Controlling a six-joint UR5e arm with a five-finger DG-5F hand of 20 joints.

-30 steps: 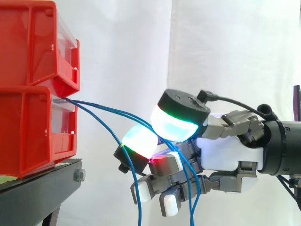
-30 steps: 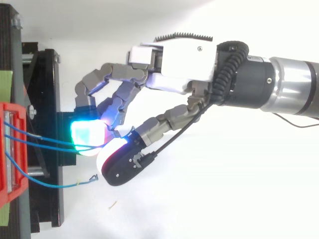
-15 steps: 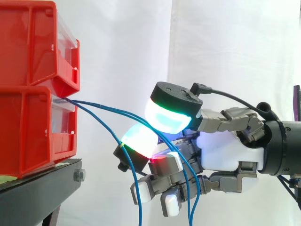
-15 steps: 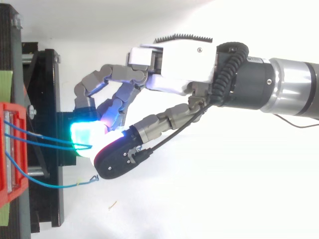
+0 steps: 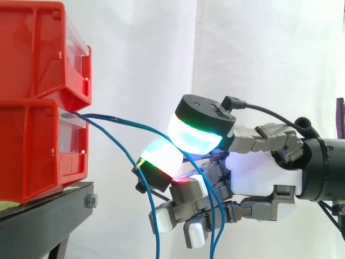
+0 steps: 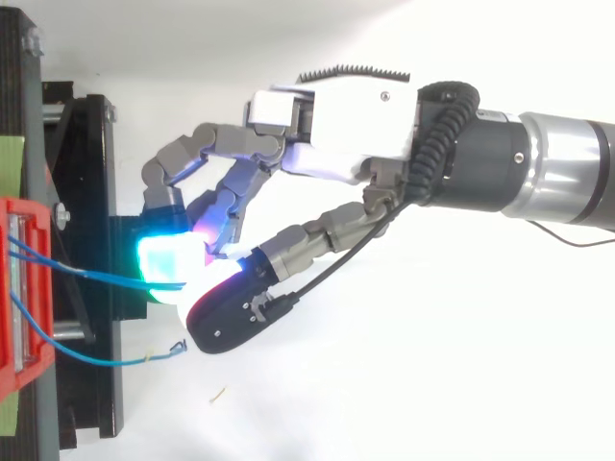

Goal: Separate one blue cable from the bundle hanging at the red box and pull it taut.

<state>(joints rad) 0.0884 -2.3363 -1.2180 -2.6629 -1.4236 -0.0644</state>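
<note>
Several thin blue cables leave the gap between the two stacked red bins (image 5: 32, 151) and run right to my hand (image 5: 259, 172). One blue cable (image 5: 129, 123) runs nearly straight from the bins into the pinch between the green-glowing thumb pad (image 5: 197, 137) and a cyan-glowing fingertip (image 5: 160, 159). In the top view the same cable (image 6: 86, 276) ends at the cyan pad (image 6: 171, 264) under my hand (image 6: 356, 125). The other blue cables (image 5: 158, 232) sag and hang down past the curled lower fingers.
The bins rest on a black stand (image 5: 48, 210) at the left, before a white curtain (image 5: 259, 59). One loose cable end (image 6: 178, 348) loops out beside the stand. The arm fills the right side.
The thumb pad has come down closer onto the glowing fingertip. The upper cable now lies straighter, and in the top view the two upper cables have drawn together.
</note>
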